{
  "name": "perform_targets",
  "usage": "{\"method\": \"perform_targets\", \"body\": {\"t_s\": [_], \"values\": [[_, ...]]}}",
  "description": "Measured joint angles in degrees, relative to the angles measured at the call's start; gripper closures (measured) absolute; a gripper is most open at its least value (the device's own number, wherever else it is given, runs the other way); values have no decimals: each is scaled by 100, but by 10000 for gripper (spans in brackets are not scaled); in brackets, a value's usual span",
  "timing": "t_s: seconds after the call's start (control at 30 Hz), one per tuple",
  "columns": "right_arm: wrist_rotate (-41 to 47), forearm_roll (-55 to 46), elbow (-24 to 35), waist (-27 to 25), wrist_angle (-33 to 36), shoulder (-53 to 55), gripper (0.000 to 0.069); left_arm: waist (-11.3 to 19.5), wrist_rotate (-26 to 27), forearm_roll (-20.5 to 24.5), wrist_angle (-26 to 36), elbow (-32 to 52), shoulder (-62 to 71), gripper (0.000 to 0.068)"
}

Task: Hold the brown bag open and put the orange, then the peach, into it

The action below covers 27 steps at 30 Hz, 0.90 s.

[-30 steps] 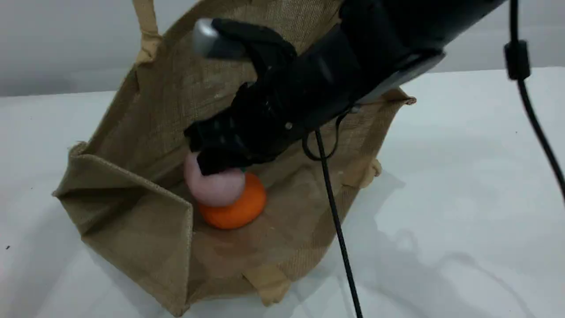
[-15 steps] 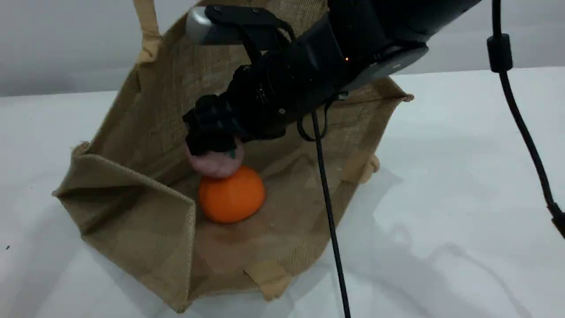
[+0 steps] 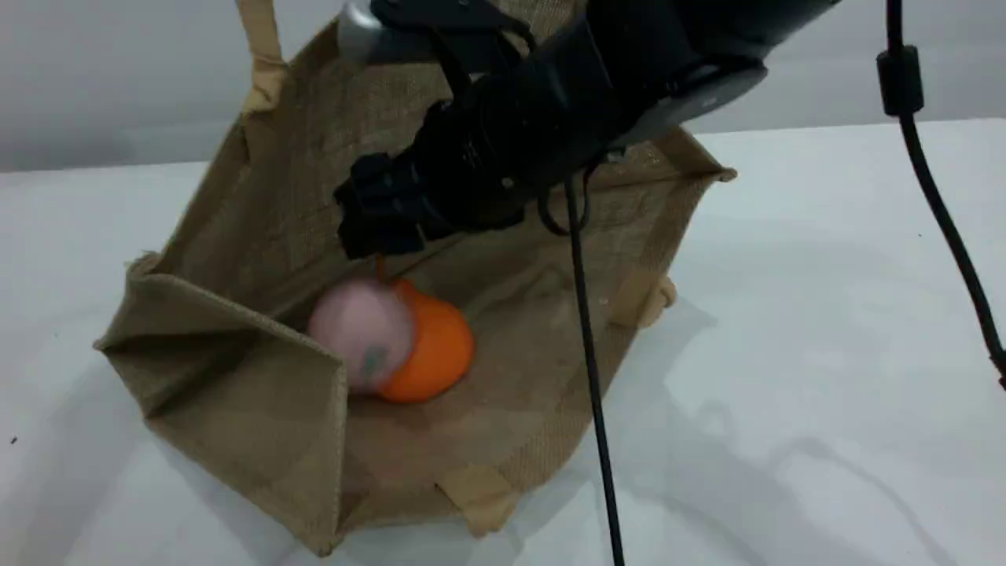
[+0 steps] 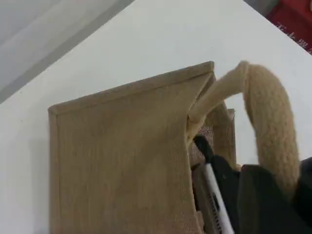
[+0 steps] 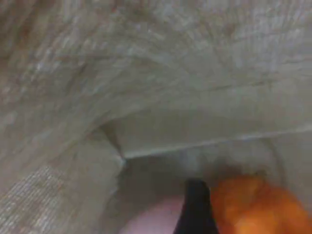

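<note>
Bag: I am seeing the bag [image 3: 236, 393] resting on the bench [image 3: 825, 314], its mouth gaping toward the scene camera and its far wall standing up behind the fruit.
Handle: one beige handle [image 3: 259, 47] is rising from the far wall and running out of the top of the scene view. In the left wrist view the same padded handle [image 4: 268, 112] is arching up from the bag's bound edge [image 4: 122, 156] and dropping into the end effector.
Left end effector: I am reading the left end effector [image 4: 280, 195] as clamped tight on that handle, holding the wall up. It is showing only in its own camera.
Right end effector: the right end effector [image 3: 381, 236] is hanging inside the bag mouth, just above the fruit and clear of both pieces. I am seeing nothing in it and its fingers look spread, though they are dark and slightly blurred.
Peach: the peach [image 3: 361, 334] is lying loose on the bag's inner floor, touching the orange on the orange's left side, its green mark facing the camera.
Orange: the orange [image 3: 436, 350] is sitting inside the bag too, partly hidden behind the peach.
Right wrist view: I am looking down into the woven lining [image 5: 146, 73]. One dark fingertip [image 5: 196, 204] is showing at the bottom, with a pink blur [image 5: 151, 219] on its left and an orange blur [image 5: 253, 209] on its right.
Cable: a black cable [image 3: 589, 354] is hanging from the right arm and crossing in front of the bag's right half.
</note>
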Motion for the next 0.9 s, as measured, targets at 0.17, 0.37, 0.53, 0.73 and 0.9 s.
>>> {"method": "perform_targets", "body": {"t_s": [0.17,0.37,0.53,0.73,0.9], "values": [[0,0,161,0,-282,-464,223,0,0,5,5,0,0,591],[0,5,422,0,-930,-883,223,0,6,5,5,0,0,591],[0,5,630,0,-968,-901,223,0,6,5,5,0,0,591],[0,-8,1211,0,-985,-1466,223,0,62,138,0,0,31,591],[0,-14,2022,0,-846,-2454,223,0,87,289,-6,0,167,591]]}}
